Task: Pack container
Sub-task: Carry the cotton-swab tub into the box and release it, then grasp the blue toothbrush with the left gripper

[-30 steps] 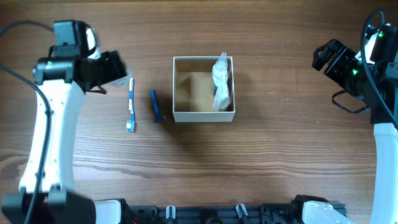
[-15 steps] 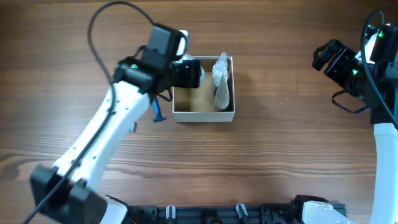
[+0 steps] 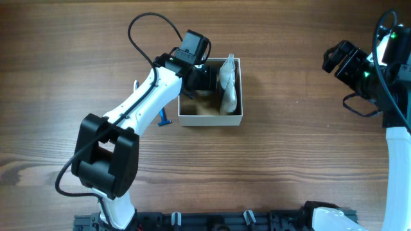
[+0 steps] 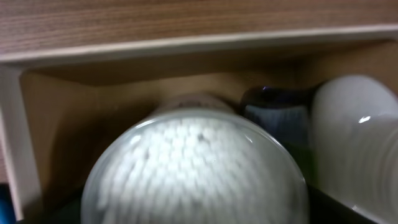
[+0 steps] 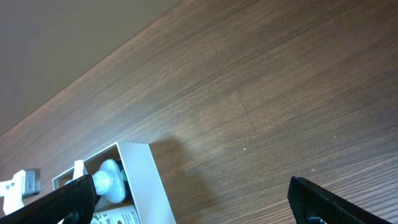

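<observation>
Brown wooden table (image 3: 289, 160): matt, with fine straight grain, looks smooth. Square shallow box with thin white walls (image 3: 210, 119): seems paper card, matt white outside, plain tan cardboard inside, a little rough. Round clear plastic jar (image 4: 196, 168): glossy, with a bright reflection; white cotton tips inside, soft and matt. White plastic bottle (image 4: 354, 137): smooth and shiny. White arm shell (image 3: 141, 99): hard plastic, glossy. Small blue plastic stick (image 3: 164, 119): smooth, slightly shiny.

Left pincer (image 3: 204, 77) reaches far forward; right pincer (image 5: 193, 186) spread wide.
</observation>
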`<state>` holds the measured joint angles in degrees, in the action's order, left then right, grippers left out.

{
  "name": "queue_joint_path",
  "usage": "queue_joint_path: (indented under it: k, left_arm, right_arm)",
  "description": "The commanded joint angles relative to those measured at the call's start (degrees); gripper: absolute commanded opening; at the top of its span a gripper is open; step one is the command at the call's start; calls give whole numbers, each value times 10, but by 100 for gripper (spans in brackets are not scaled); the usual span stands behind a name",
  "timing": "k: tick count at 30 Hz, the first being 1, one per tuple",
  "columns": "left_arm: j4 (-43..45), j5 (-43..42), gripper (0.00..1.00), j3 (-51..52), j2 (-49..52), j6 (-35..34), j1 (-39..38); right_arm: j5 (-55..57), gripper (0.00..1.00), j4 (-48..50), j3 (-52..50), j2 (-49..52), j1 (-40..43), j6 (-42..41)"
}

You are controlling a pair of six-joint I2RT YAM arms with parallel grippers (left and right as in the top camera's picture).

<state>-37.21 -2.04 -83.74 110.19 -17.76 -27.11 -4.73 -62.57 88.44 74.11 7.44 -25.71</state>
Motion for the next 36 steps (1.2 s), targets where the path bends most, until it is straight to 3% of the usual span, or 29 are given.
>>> queue_joint_path:
  k: [1,10,18,24,28,33,36]
  left_arm:
    - [4,-11,99,-7,-9,-7,-2]
    - [-75,-9,100,-45,-93,-7,24]
    - [-214,65,100,-45,-186,-7,131]
    - [-258,45,100,2,-151,11,218]
    - [-227,45,100,54,-101,12,242]
    - [-184,42,96,76,-31,62,247]
    - [-171,40,89,76,2,78,247]
  right_arm:
    - [-7,100,2,4,7,2,1]
    - [-7,100,2,4,7,1,1]
    - [-7,100,2,4,7,1,0]
    - [-7,100,2,4,7,2,0]
    - [-7,100,2,4,7,2,1]
    - [-7,100,2,4,7,2,1]
    - [-7,100,2,4,7,2,1]
